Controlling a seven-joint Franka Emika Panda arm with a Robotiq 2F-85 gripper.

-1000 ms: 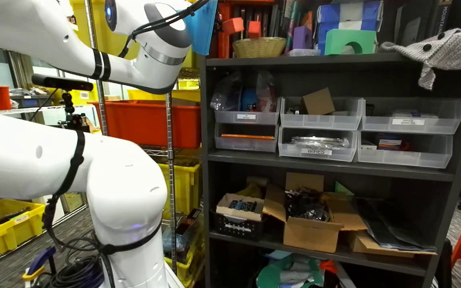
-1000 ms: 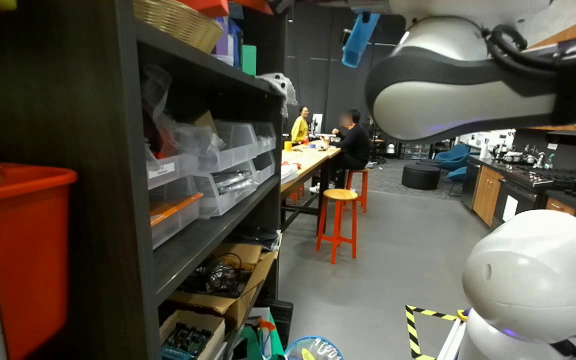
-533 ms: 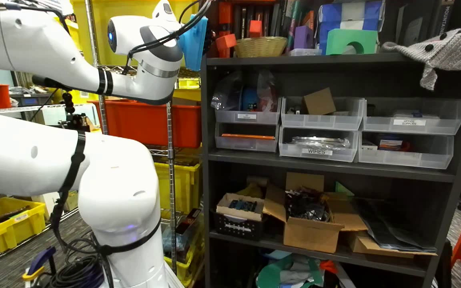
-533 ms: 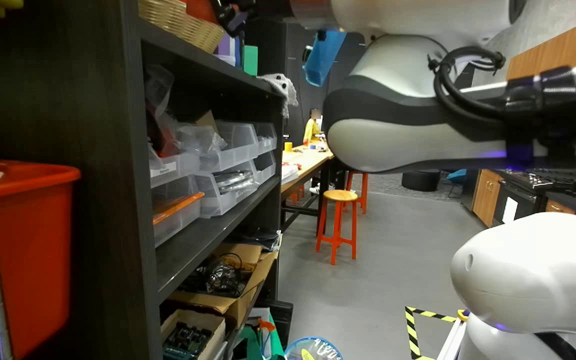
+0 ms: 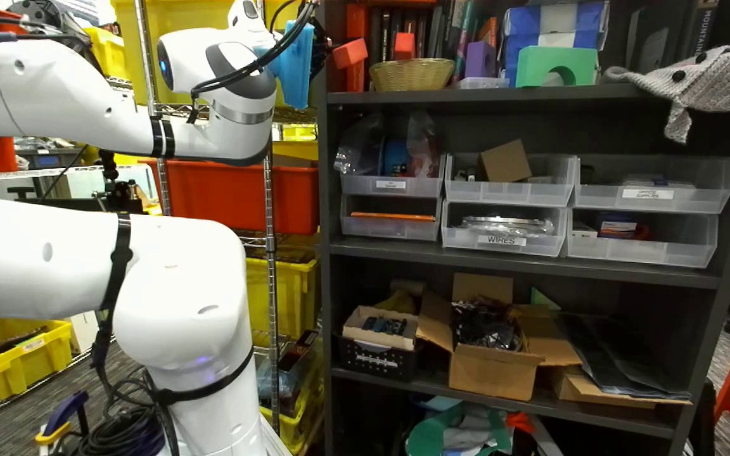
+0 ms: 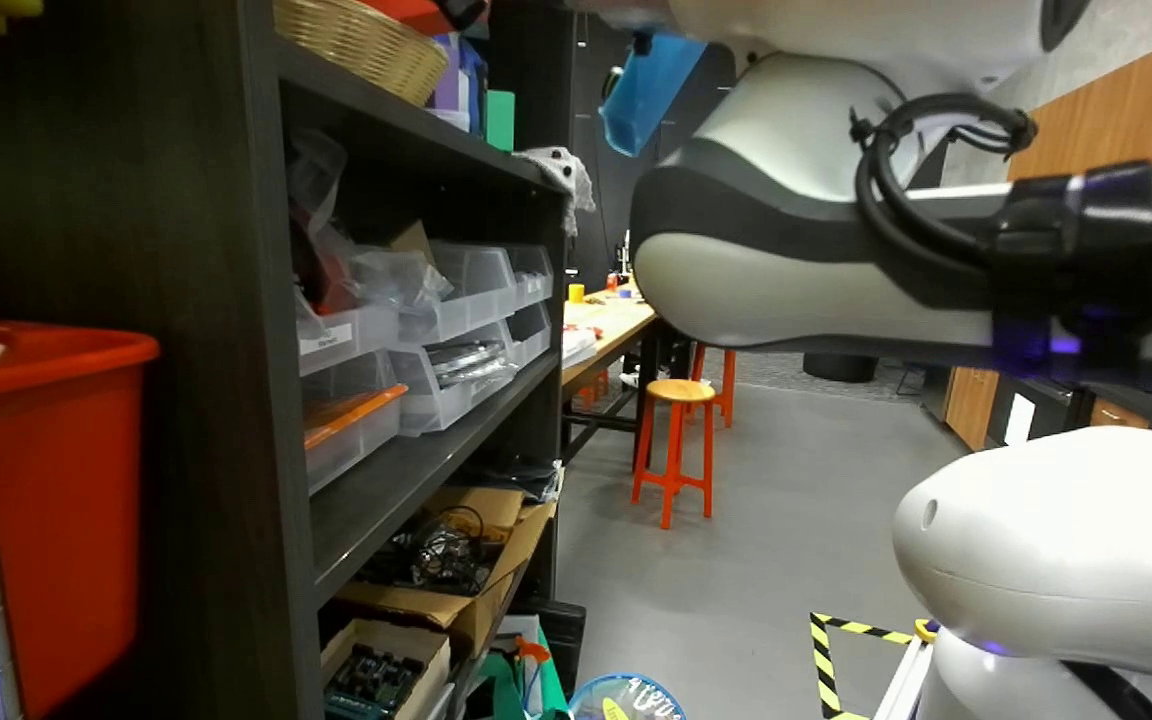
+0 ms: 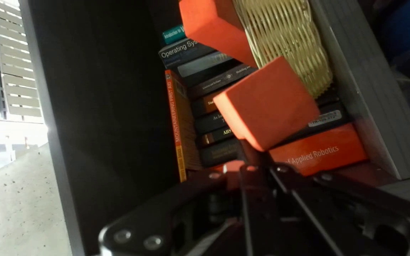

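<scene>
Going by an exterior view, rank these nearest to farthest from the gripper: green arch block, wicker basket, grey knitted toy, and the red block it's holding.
From the gripper:
1. Red block, in its grip.
2. Wicker basket, on the shelf just beyond.
3. Green arch block, farther along that shelf.
4. Grey knitted toy, overhanging the shelf edge.

The wrist view shows one gripper [image 7: 260, 163], two red blocks [image 7: 267, 103], at 2 and 12 o'clock, and at least eight books [image 7: 178, 117]. An exterior view has one basket [image 5: 411, 76] between 12 and 1 o'clock, one purple block [image 5: 480, 61] at 1, one green arch [image 5: 557, 57] and one toy [image 5: 710, 79] toward 2, six clear bins [image 5: 517, 195] with three labels [image 5: 647, 193] from 1 to 3, one carton [image 5: 495, 373] standing open between 4 and 5, and at least two red tubs [image 5: 232, 196] between 9 and 10. An exterior view shows at least two stools [image 6: 681, 392], toward 3 and 4.
</scene>
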